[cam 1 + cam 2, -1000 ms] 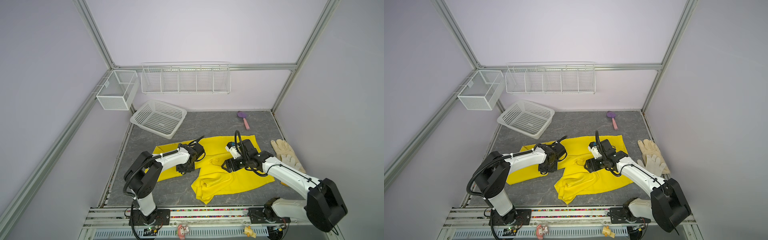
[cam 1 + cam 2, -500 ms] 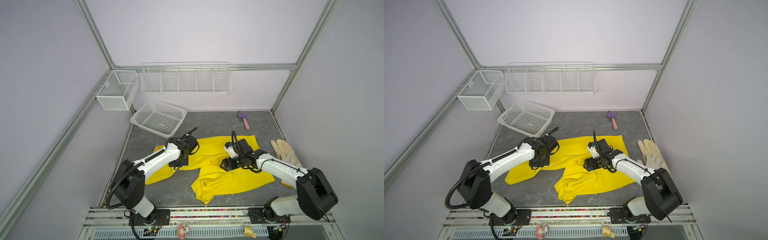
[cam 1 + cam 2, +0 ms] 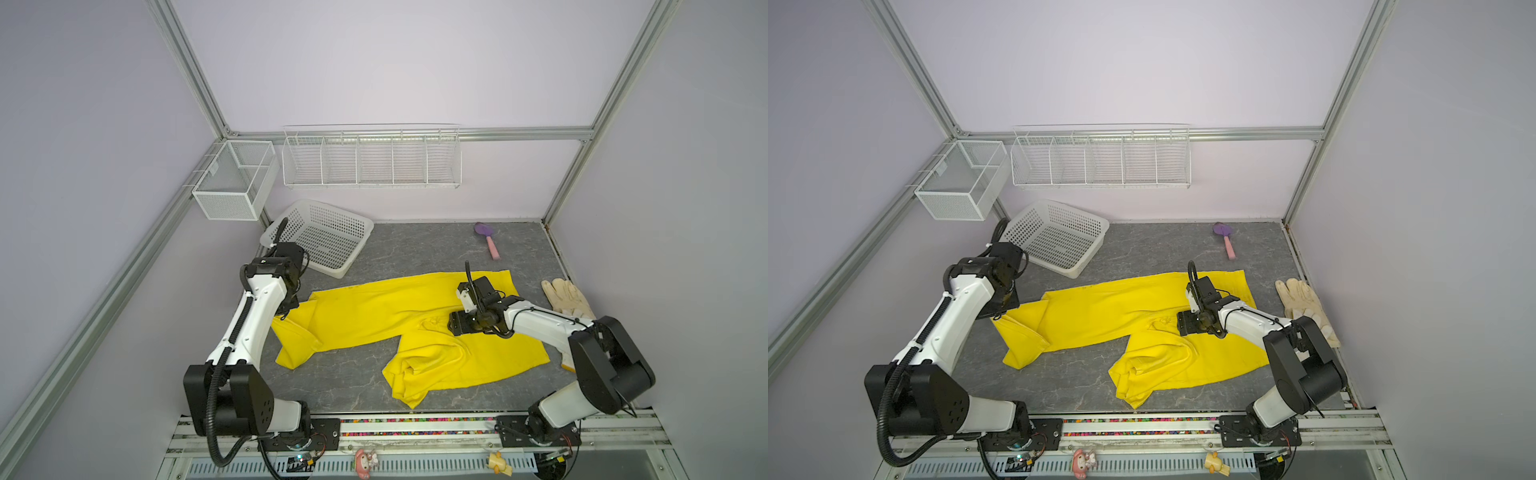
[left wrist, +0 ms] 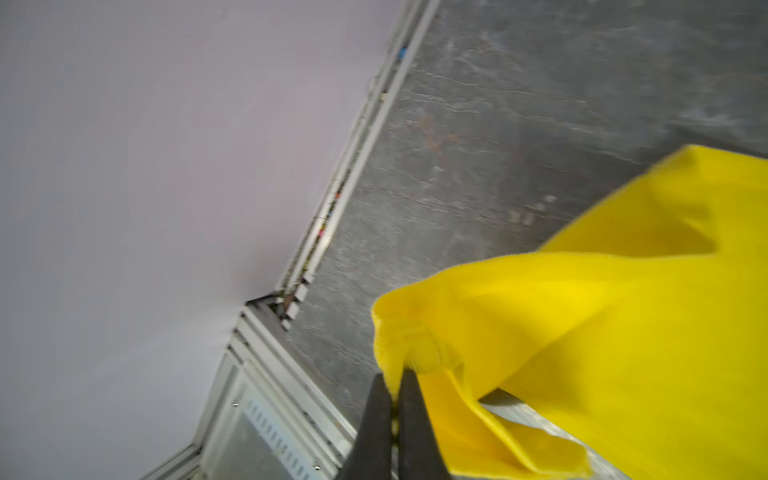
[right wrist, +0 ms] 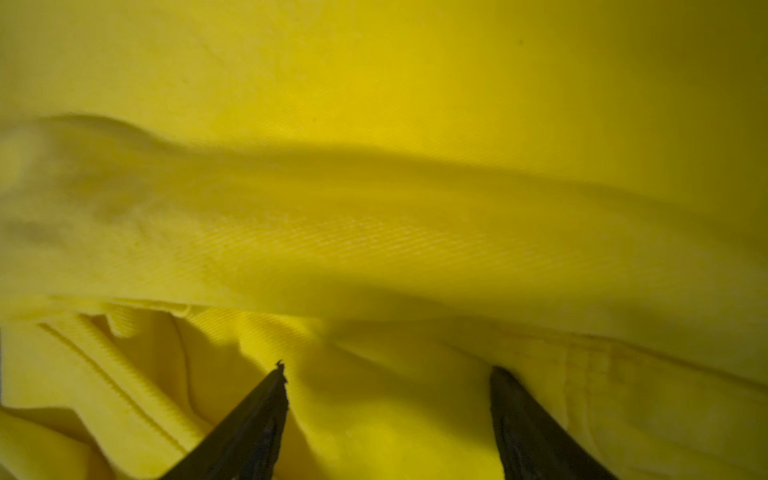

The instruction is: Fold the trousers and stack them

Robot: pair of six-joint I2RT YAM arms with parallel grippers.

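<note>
Bright yellow trousers (image 3: 374, 316) lie spread across the middle of the grey table (image 3: 415, 249) in both top views. At centre left of the frame, the left gripper (image 4: 394, 384) is pinched tight on a leg's hem corner. Right of centre, the right gripper (image 5: 387, 368) holds its jaws apart over the rumpled crotch.

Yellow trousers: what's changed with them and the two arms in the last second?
The left gripper shut on the trousers' leg end and dragged it leftward. The right gripper stayed open over their middle. The gloves, basket and scoop did not move.
</note>
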